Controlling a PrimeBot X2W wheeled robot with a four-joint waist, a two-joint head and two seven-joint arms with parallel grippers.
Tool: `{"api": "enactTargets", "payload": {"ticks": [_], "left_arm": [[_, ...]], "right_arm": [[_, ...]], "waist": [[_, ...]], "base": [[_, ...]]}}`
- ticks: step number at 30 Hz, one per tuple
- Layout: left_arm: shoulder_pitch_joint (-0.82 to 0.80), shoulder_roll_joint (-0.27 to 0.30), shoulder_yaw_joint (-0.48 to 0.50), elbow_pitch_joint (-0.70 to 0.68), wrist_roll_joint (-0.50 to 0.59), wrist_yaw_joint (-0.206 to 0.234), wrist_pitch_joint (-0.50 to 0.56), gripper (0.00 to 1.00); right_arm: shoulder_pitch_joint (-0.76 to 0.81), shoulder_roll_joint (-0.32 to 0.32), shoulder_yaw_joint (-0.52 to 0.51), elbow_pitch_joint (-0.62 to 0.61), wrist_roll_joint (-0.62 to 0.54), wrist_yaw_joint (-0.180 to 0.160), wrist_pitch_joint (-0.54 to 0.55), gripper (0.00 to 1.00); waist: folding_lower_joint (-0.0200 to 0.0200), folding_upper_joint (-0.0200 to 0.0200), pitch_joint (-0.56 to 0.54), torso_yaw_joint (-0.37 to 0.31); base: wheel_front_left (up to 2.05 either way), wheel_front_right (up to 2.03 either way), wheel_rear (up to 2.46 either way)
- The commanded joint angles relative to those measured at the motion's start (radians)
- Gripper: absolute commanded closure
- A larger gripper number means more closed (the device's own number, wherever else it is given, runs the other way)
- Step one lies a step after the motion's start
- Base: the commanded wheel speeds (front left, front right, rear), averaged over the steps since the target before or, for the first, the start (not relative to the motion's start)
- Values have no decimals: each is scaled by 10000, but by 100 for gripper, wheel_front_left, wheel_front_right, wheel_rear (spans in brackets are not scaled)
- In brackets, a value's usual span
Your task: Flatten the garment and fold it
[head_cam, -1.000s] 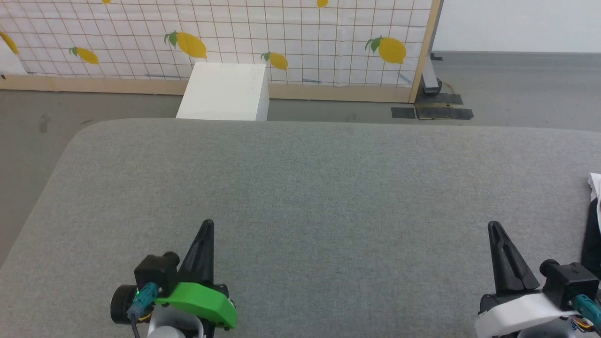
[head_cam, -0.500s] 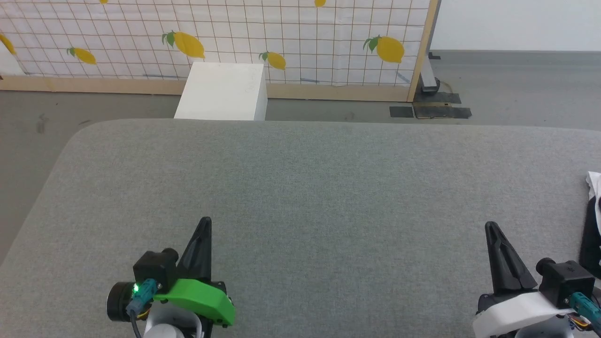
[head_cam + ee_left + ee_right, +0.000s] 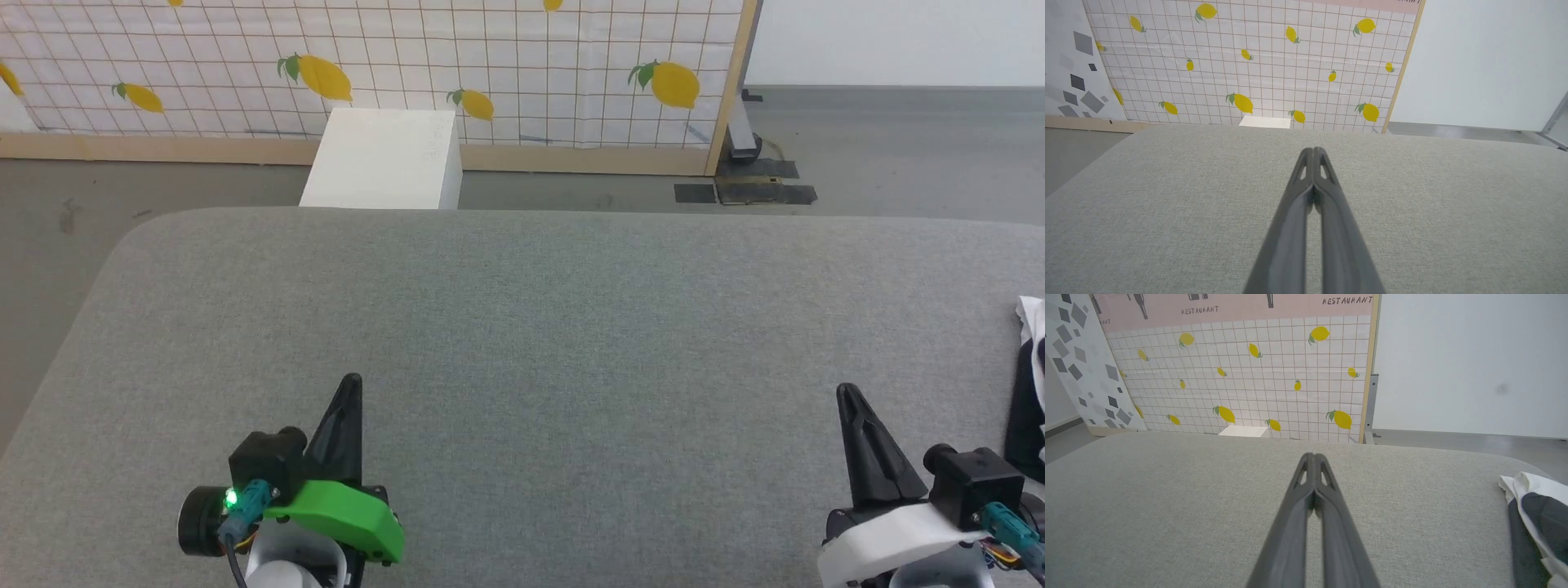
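The garment lies bunched at the right edge of the grey table, white cloth with black parts, mostly cut off by the head view's edge. The right wrist view shows the garment at its lower right, crumpled. My right gripper is shut and empty, hovering to the left of the garment without touching it; in its wrist view the right gripper has its fingers pressed together. My left gripper is shut and empty over the table's near left; in its wrist view the left gripper points at the far edge.
A white box stands on the floor just beyond the table's far edge. Behind it runs a lemon-print grid panel with a wooden frame. Grey floor lies left of the table and at the far right.
The head view has shifted slightly, so everything sits a little further left in it. Both grippers stay shut in the same pose.
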Motion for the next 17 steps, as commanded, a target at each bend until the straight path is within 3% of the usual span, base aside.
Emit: {"api": "enactTargets", "payload": {"ticks": [1, 17], "left_arm": [[123, -31, 51, -69, 92, 86, 61, 100], [187, -46, 208, -336, 386, 176, 381, 100]], "right_arm": [[-185, 9, 31, 35, -86, -5, 55, 100], [-315, 13, 114, 57, -226, -7, 241, 100]], "waist": [[0, 0, 2, -4], [0, 0, 20, -60]], "base": [[0, 0, 0], [0, 0, 0]]}}
